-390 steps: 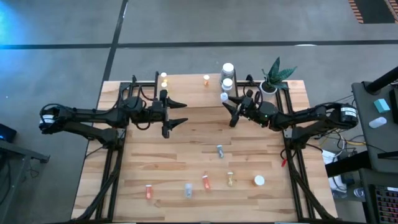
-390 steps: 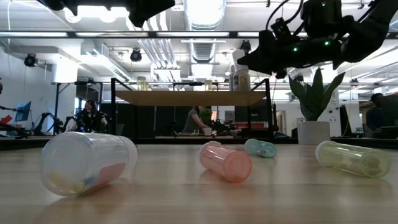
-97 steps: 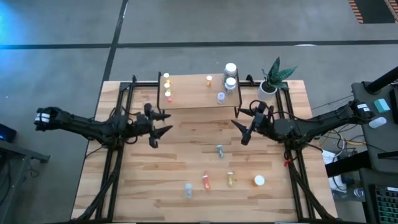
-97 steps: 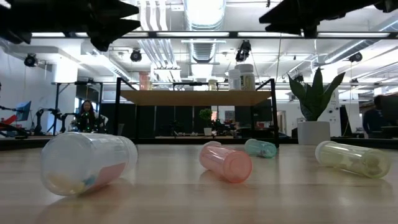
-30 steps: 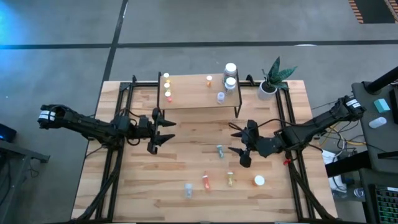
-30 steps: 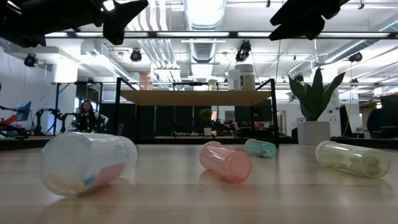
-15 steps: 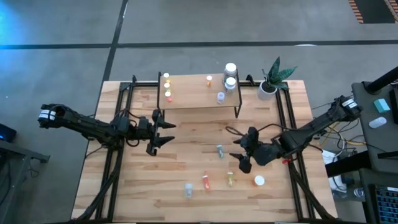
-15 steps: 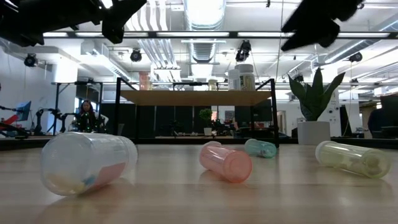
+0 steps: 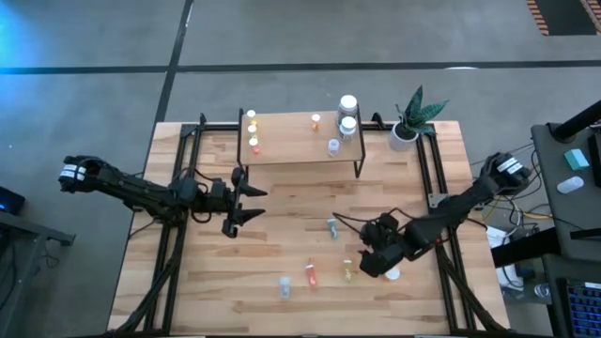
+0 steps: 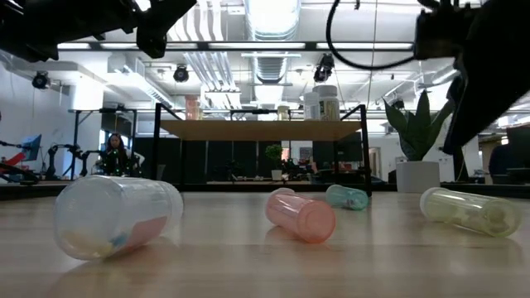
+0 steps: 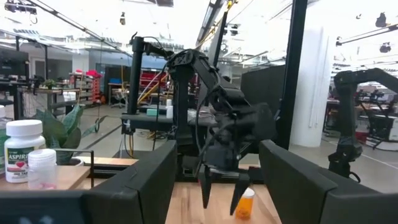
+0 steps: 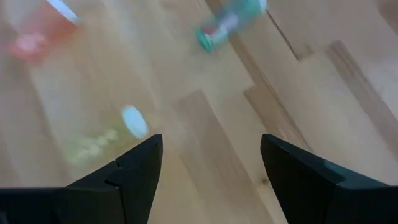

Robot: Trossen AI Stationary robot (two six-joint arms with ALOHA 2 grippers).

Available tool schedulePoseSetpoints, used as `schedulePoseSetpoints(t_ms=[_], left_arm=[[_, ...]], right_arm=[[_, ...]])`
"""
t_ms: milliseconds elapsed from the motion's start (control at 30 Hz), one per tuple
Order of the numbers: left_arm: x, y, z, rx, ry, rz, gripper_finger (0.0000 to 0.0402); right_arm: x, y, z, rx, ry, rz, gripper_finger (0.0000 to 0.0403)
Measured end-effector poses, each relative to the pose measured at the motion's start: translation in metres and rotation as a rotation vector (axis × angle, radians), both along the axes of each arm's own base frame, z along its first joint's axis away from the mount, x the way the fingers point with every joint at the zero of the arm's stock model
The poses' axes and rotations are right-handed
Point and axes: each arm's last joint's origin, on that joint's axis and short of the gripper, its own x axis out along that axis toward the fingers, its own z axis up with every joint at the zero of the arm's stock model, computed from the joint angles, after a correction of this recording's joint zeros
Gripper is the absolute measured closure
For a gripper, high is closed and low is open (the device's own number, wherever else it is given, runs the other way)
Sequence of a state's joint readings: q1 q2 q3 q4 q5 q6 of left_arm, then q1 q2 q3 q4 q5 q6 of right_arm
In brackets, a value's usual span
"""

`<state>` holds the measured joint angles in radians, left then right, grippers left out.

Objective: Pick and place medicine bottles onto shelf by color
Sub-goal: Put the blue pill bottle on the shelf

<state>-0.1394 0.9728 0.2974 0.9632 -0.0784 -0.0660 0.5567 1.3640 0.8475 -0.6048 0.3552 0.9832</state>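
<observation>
- Pale wood-plank tabletop (image 9: 282, 244) on a black metal frame, set on a grey concrete floor crossed by dark lines; in the low view, behind the table, an open workshop with ceiling ducts, bright lamps and a seated person far off at the left.
- At the left, dark left gripper (image 9: 246, 204) held above the boards just in front of the shelf's left end, jaws apart and gripping nothing.
- At the back centre, low light-wood shelf on thin black legs (image 9: 291, 148); on its left end, three tiny orange and yellow bottles in a row (image 9: 252, 130).
- Farther right on the board, one small orange bottle (image 9: 315, 120) at the back edge, one small clear bottle with a white cap (image 9: 333, 146) near the front edge, and two larger white-capped bottles (image 9: 347, 113) at the right end.
- Lying on the tabletop in front, four small bottles: a clear one (image 9: 284, 286), an orange-pink one (image 9: 311, 274), a bluish one (image 9: 331, 228) and a yellow one (image 9: 346, 271).
- Right of centre, dark right gripper (image 9: 368, 265) low over the boards just beside the yellow bottle, jaws spread with nothing between them; a round white cap (image 9: 392, 273) partly hidden beside it.
- At the back right corner, one white pot with a green plant (image 9: 409, 122).
</observation>
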Motion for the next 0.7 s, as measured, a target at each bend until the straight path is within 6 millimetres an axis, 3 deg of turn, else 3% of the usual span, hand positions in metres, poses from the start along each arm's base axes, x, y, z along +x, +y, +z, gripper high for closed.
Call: schedulePoseSetpoints(t_ms=[200, 700], left_arm=[[0.001, 0.000, 0.001, 0.003, -0.004, 0.001, 0.0189], [-0.020, 0.003, 0.010, 0.032, 0.037, 0.012, 0.0189]], right_arm=[[0.009, -0.005, -0.013, -0.030, 0.007, -0.085, 0.0142], [0.045, -0.051, -0.006, 0.022, -0.153, -0.278, 0.0142]])
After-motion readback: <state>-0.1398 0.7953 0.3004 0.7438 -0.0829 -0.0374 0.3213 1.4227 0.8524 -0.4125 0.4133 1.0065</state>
